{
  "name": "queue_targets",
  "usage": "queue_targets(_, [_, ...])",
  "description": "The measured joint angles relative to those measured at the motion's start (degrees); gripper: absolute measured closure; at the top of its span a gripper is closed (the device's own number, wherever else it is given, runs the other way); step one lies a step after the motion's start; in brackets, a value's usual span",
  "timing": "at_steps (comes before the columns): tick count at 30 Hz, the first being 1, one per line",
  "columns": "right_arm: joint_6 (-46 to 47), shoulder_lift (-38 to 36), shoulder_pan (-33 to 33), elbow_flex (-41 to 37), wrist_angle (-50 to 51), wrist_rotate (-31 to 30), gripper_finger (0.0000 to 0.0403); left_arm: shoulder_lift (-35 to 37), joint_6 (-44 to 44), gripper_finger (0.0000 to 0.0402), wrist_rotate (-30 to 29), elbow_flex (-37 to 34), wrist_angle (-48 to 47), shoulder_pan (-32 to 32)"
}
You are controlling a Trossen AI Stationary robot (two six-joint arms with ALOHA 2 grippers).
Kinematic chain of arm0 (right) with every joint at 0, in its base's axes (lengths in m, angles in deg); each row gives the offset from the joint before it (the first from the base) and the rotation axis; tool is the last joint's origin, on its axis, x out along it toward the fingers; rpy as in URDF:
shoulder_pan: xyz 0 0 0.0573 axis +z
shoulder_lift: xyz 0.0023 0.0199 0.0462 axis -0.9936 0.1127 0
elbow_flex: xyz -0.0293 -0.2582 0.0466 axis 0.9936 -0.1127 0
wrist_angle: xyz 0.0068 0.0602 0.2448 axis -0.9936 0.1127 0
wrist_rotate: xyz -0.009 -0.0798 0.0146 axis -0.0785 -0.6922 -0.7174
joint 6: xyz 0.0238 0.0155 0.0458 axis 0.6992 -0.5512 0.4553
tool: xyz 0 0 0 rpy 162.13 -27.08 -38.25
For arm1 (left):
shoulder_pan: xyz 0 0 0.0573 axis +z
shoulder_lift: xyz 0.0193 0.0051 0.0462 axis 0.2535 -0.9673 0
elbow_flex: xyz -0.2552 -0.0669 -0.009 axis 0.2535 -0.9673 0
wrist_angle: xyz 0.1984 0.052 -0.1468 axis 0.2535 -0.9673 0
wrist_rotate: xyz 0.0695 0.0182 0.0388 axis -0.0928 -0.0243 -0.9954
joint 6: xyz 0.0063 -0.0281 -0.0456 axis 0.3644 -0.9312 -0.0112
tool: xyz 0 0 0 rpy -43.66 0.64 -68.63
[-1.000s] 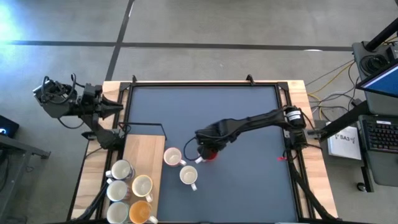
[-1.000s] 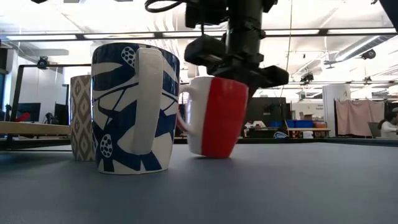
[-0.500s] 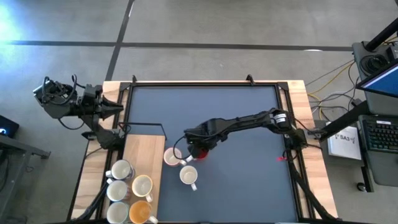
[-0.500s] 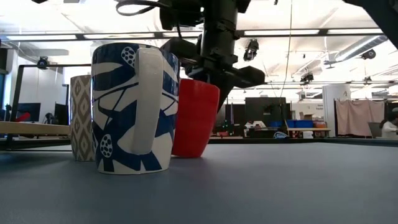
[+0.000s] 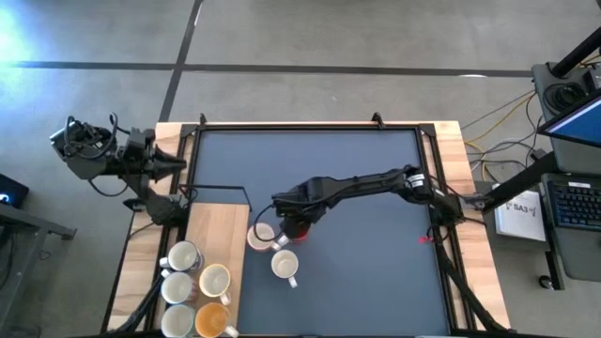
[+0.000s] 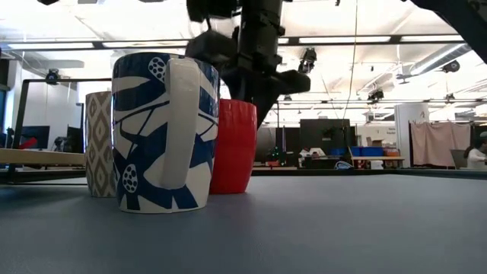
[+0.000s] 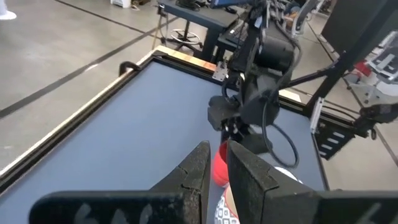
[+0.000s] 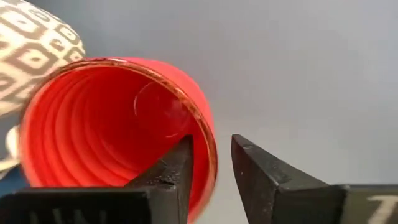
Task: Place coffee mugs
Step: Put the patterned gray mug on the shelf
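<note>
The red mug [image 6: 234, 144] stands upright with its base on the blue-grey mat, next to a grey diamond-patterned mug [image 6: 97, 144] and behind a blue-and-white mug [image 6: 163, 129]. My right gripper [image 8: 212, 142] hangs over the red mug [image 8: 112, 124], pointing steeply down and open. One finger is inside the rim and the other outside. My left gripper [image 7: 217, 149] waits raised beyond the table's far left corner [image 5: 177, 161], with a narrow gap between its fingers and nothing in it. My right gripper straddles the red mug's rim [image 8: 208, 134] from above. The outer finger [image 8: 255, 162] stands clear of the wall. I cannot tell whether the inner finger [image 8: 177, 162] touches the inside wall. The mug stands on the mat by itself.
A wooden board [image 5: 221, 221] at the mat's near left carries several mugs, among them a cream one [image 5: 181, 255] and an orange one [image 5: 211, 319]. The patterned mug [image 5: 260, 237] and the blue-and-white mug [image 5: 285, 266] stand close to the red mug [image 5: 302, 231]. The mat's right half is bare.
My right gripper has carried the red mug toward the table's left, up to the patterned mug. The mug hung tilted and clear of the mat a second ago; now it stands upright on the mat, and the gripper has opened a little at its rim.
</note>
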Motion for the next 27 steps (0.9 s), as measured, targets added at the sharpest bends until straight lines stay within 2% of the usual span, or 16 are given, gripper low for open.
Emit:
queue_targets(9, [-2.45, -3.73, 0.96, 0.09, 1.48, -1.19, 0.0298, -0.02, 0.00, 0.0365, 0.75, 0.00, 0.02, -0.01])
queue_targets(13, [-9.42, -6.01, 2.33, -0.39, 2.07, -5.08, 0.0307, -0.02, 0.00, 0.0365, 0.75, 0.00, 0.02, -0.02])
queue_targets(18, [-17.41, -8.46, 4.30, -3.12, 2.02, -5.44, 0.0312, 0.02, 0.00, 0.0365, 0.73, 0.00, 0.02, -0.02])
queue_targets(23, [-17.44, -15.11, 4.68, -12.60, -0.07, -7.04, 0.0312, 0.09, 0.05, 0.0365, 0.73, 0.00, 0.04, -0.02])
queue_targets(27, [-17.43, -23.26, 4.35, -25.61, -12.95, -8.18, 0.0312, 0.22, 1.70, 0.0365, 0.42, 0.00, 0.08, -0.02])
